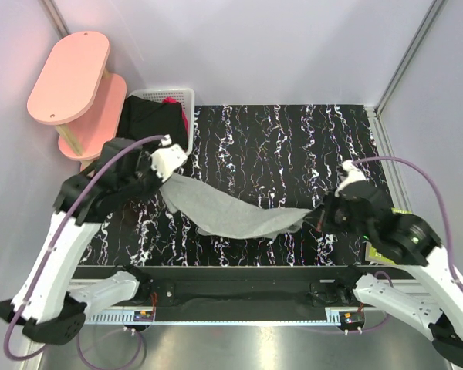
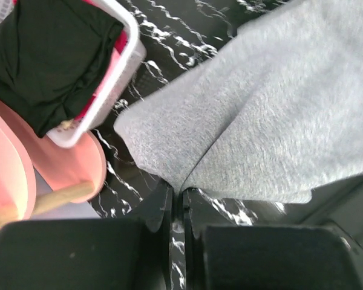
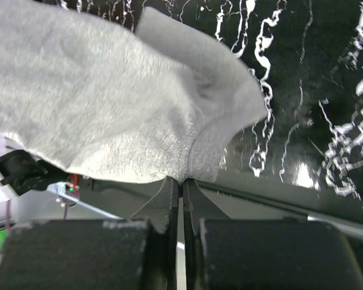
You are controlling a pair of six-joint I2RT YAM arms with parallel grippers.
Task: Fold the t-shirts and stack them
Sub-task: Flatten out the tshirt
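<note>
A light grey t-shirt (image 1: 231, 212) hangs stretched between my two grippers above the black marbled table (image 1: 278, 139). My left gripper (image 1: 168, 176) is shut on its left corner, the cloth (image 2: 272, 121) pinched at the fingertips (image 2: 180, 192). At the right, my right gripper (image 1: 318, 216) is shut on the other end, and the grey cloth (image 3: 109, 103) bunches at its tips (image 3: 183, 180). A black t-shirt (image 1: 150, 116) lies in the white basket (image 1: 187, 95), with a bit of magenta cloth (image 1: 170, 100) beside it.
A pink two-tier stand (image 1: 73, 85) sits at the back left, next to the basket. The basket's rim (image 2: 118, 66) and the pink stand (image 2: 42, 157) lie close to my left gripper. A metal rail (image 1: 239, 297) runs along the near table edge.
</note>
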